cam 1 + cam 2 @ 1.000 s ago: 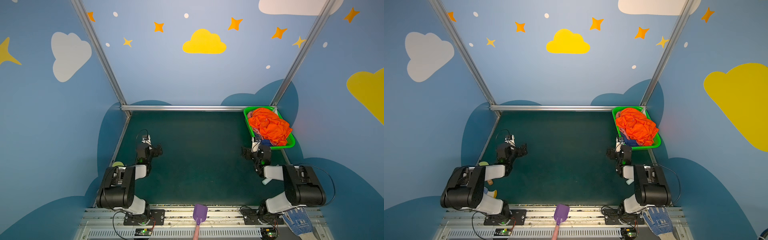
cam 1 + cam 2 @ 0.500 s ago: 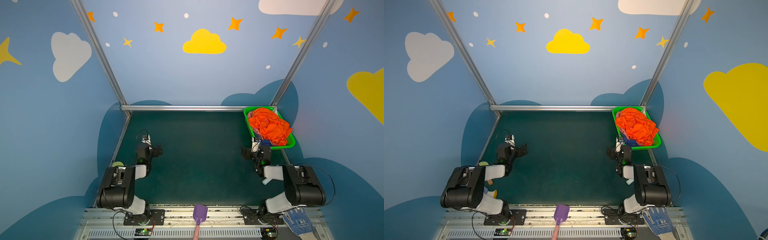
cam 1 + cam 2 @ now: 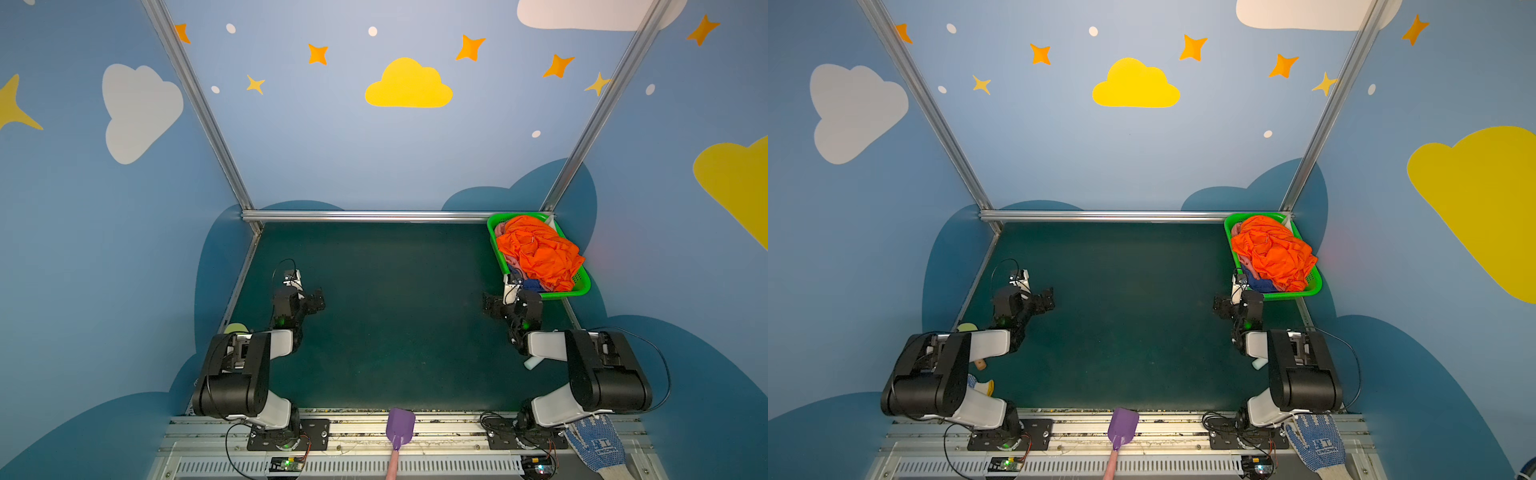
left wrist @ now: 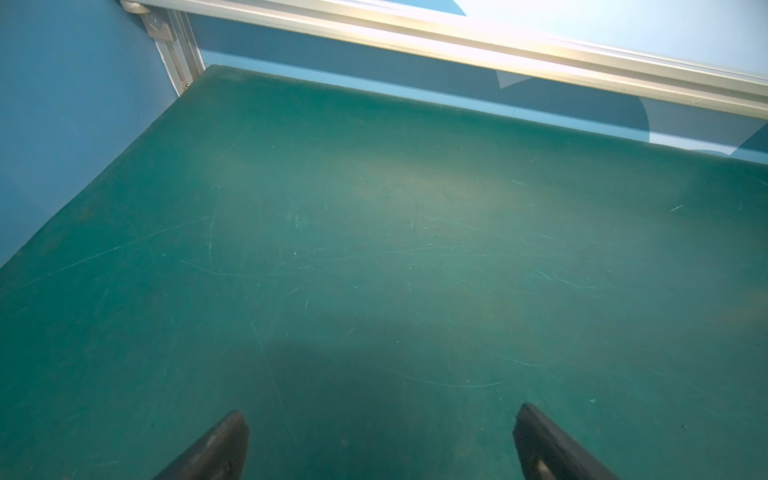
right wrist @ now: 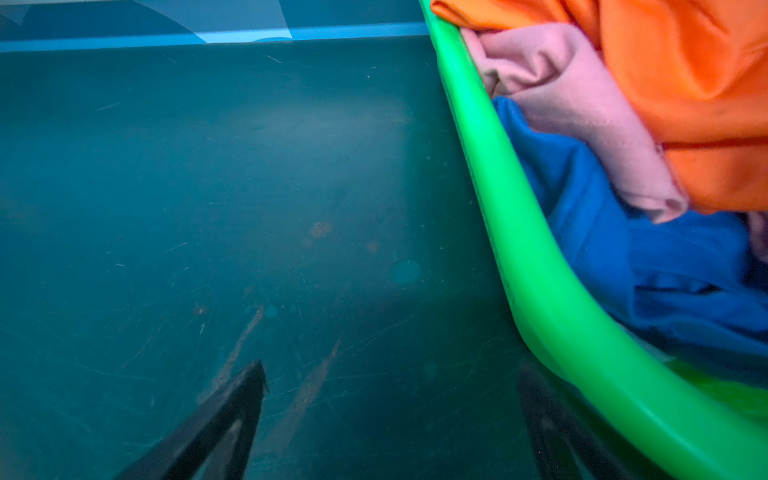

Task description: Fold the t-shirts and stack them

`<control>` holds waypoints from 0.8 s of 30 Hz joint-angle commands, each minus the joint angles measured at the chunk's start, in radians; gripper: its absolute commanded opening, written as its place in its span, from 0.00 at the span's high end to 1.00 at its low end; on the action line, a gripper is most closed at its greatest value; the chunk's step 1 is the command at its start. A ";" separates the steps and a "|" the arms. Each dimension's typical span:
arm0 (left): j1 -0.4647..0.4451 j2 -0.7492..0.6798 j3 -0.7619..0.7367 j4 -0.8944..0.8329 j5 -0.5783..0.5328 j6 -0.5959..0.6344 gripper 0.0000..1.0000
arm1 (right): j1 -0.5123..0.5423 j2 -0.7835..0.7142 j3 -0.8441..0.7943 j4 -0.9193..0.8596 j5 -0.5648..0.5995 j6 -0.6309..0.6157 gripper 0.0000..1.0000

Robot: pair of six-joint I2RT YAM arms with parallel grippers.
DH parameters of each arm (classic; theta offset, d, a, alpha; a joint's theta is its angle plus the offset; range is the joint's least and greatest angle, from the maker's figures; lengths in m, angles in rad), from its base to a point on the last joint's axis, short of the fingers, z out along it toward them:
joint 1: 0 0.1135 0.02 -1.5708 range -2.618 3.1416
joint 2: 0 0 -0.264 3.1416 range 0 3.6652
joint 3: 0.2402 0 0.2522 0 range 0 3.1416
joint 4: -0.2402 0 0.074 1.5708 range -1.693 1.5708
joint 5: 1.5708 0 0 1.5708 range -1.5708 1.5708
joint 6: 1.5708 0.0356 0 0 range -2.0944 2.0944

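Note:
The t-shirts lie crumpled together in a green mesh basket [image 3: 562, 294] [image 3: 1292, 295] [image 5: 519, 249] at the back right corner of the mat. The bright orange shirt [image 3: 536, 253] [image 3: 1273, 253] [image 5: 685, 83] is on top. A pink shirt [image 5: 582, 116] and a dark blue shirt [image 5: 644, 257] show under it at the basket's near side. My right gripper [image 3: 490, 301] [image 3: 1221, 303] [image 5: 392, 368] hovers open over bare mat just outside the basket's near left corner. My left gripper [image 3: 318, 299] [image 3: 1048, 301] [image 4: 382, 415] is open over bare mat at the left side.
Dark green mat [image 3: 399, 316] bounded by aluminium rails [image 3: 365, 215] and blue walls. A purple scoop [image 3: 400, 424] lies at the front edge. A dotted work glove [image 3: 594, 440] lies at the front right. Small objects [image 3: 984, 386] sit beside the left arm's base.

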State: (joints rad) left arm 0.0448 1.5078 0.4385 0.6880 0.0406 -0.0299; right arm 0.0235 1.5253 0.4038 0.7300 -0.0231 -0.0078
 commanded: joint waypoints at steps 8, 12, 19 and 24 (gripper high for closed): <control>0.005 0.001 0.007 -0.012 0.000 0.007 0.00 | 0.007 -0.019 0.017 0.028 -0.002 -0.002 0.04; 0.001 -0.017 0.022 -0.046 -0.068 -0.030 0.00 | 0.007 -0.020 0.015 0.032 0.000 -0.004 0.04; -0.010 -0.168 0.171 -0.384 -0.123 -0.063 0.00 | 0.016 -0.071 0.063 -0.102 -0.052 -0.038 0.05; -0.025 -0.276 0.180 -0.420 -0.057 -0.119 0.01 | 0.024 -0.153 0.127 -0.311 -0.070 -0.040 0.06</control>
State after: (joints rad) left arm 0.0307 1.2697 0.6010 0.3641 -0.0418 -0.1093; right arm 0.0399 1.4269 0.4870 0.5598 -0.0719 -0.0349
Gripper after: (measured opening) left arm 0.995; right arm 0.938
